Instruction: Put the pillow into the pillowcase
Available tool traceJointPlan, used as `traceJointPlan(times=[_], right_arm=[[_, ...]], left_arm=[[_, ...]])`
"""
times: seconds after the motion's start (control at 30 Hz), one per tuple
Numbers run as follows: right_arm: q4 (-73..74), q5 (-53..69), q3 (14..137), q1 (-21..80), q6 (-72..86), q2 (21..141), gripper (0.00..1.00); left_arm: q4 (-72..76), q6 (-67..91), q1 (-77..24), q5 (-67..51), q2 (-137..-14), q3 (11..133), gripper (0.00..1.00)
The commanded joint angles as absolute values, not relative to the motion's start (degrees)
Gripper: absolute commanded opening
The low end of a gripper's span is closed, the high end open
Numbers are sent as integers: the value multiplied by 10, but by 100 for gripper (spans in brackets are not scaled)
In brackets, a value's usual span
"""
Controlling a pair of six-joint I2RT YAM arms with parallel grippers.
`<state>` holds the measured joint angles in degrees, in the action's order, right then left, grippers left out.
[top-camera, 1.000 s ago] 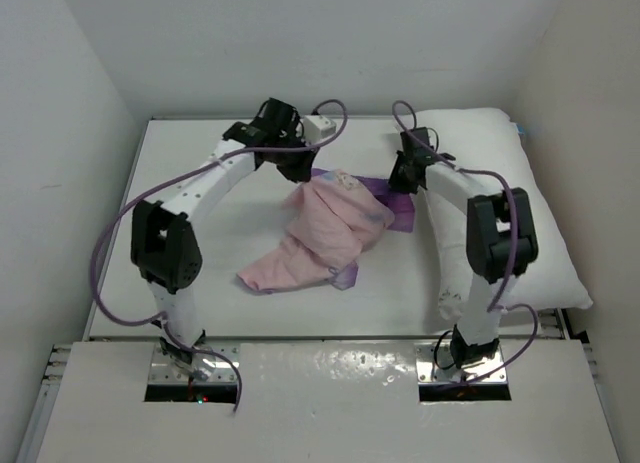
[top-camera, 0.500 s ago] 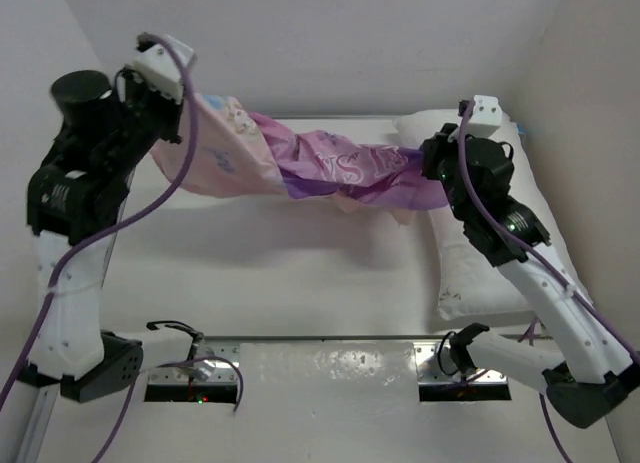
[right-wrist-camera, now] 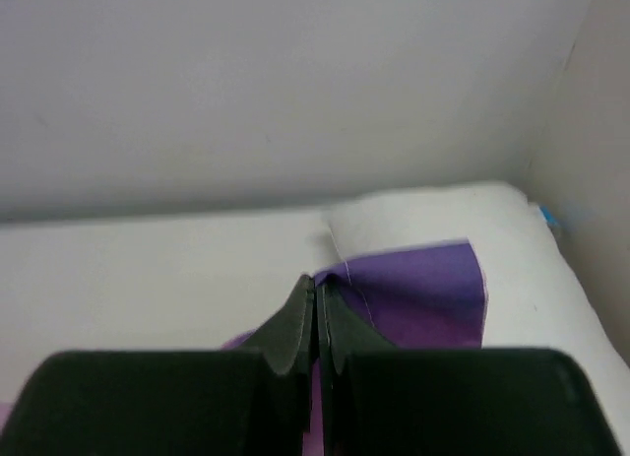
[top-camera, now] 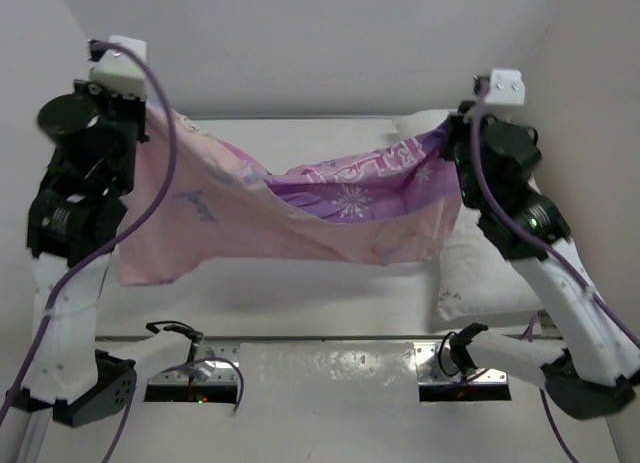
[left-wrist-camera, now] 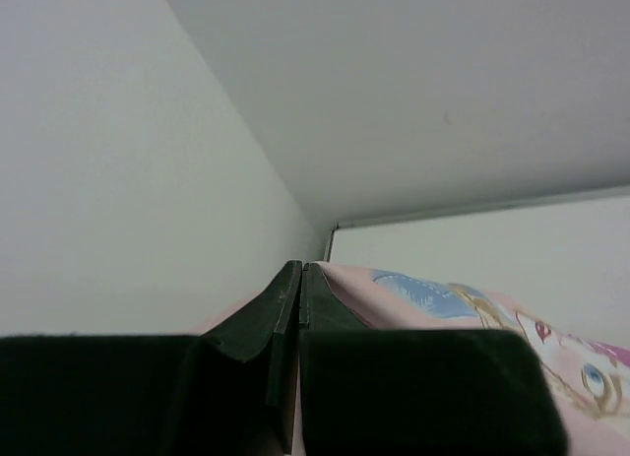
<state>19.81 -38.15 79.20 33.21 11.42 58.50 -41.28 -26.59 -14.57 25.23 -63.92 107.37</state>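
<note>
Lifting the pillowcase (top-camera: 340,208) off the table (top-camera: 300,303), I've spread it between left fingers (left-wrist-camera: 266,328) and right fingers (right-wrist-camera: 295,323), both pinching its cloth; pillow (top-camera: 480,278) waits outside.

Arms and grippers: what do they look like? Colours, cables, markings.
Left arm and right arm: white links, bulky black joint housings, a purple cable looped along each, and a white box at each wrist. A small green light shows on the right arm. Left gripper and right gripper: dark, matte, wedge-shaped fingers. No lettering readable.
</note>
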Motion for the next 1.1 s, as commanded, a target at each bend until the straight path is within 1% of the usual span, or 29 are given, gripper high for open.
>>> traceJointPlan(times=[0.0, 0.03, 0.07, 0.1, 0.13, 0.17, 0.2, 0.23, 0.27, 0.33, 0.37, 0.4, 0.43, 0.47, 0.5, 0.57, 0.6, 0.63, 0.7, 0.73, 0.77, 0.8, 0.83, 0.87, 0.93, 0.97, 1.0, 1.03, 1.07], right_arm=[[236, -310, 884, 249, 97, 737, 0], [260, -215, 955, 220, 138, 779, 0], [284, -173, 955, 200, 148, 827, 0], [305, -144, 1034, 181, 156, 875, 0], [343, -126, 1075, 163, 154, 981, 0], [365, -101, 1176, 157, 152, 1037, 0], [382, -97, 1233, 153, 155, 1096, 14], [399, -86, 1283, 143, 163, 1205, 46], [389, -69, 1332, 134, 194, 1243, 97], [414, -37, 1373, 111, 240, 1294, 99], [439, -36, 1398, 106, 267, 1307, 99], [457, -39, 1379, 103, 265, 1290, 99], [450, -76, 1338, 103, 256, 1259, 99], [418, -98, 1199, 108, 214, 1162, 99], [380, -118, 1118, 112, 193, 1107, 99], [255, -148, 942, 129, 143, 1011, 99], [233, -149, 904, 137, 131, 939, 99], [223, -146, 882, 146, 125, 914, 99], [247, -141, 834, 152, 120, 871, 98], [270, -139, 822, 156, 122, 863, 78], [279, -125, 790, 157, 127, 857, 52], [285, -120, 774, 160, 143, 848, 14], [287, -108, 760, 163, 143, 848, 14], [290, -80, 743, 168, 156, 851, 22], [286, -71, 733, 194, 166, 866, 52], [270, -74, 717, 210, 173, 873, 70], [259, -76, 710, 215, 179, 880, 75], [248, -75, 706, 220, 191, 898, 77], [237, -69, 701, 222, 195, 910, 77]], left_arm=[[-365, -276, -128, 295, -706, 1017, 0], [-364, -270, -101, 268, -743, 1003, 0], [-361, -265, -83, 268, -763, 996, 0], [-358, -262, -64, 232, -786, 989, 0], [-339, -258, -28, 221, -837, 980, 0], [-326, -260, -12, 210, -866, 965, 0], [-317, -261, 0, 205, -904, 965, 0], [-301, -262, 24, 210, -986, 971, 0], [-304, -264, 32, 214, -1031, 1011, 12], [-348, -252, 43, 214, -1169, 1096, 36], [-427, -220, 45, 209, -1205, 1150, 61], [-464, -203, 48, 168, -1233, 1251, 68], [-495, -193, 56, 129, -1253, 1279, 83], [-510, -179, 60, 95, -1246, 1284, 99], [-502, -180, 60, 41, -1228, 1271, 100], [-456, -205, 48, 25, -1149, 1171, 100], [-446, -218, 41, 32, -1123, 1134, 100], [-442, -235, 26, 40, -1076, 1069, 100], [-462, -266, 15, 65, -1038, 1015, 100], [-475, -273, 16, 71, -1012, 987, 100], [-502, -281, 19, 83, -998, 930, 98], [-516, -290, 27, 88, -972, 895, 87], [-519, -293, 32, 93, -959, 863, 78], [-523, -294, 39, 107, -948, 800, 70], [-526, -300, 53, 114, -915, 745, 63], [-520, -300, 59, 125, -898, 695, 67], [-511, -300, 61, 131, -898, 669, 71], [-492, -302, 63, 139, -888, 648, 79], [-479, -302, 64, 153, -886, 612, 82]])
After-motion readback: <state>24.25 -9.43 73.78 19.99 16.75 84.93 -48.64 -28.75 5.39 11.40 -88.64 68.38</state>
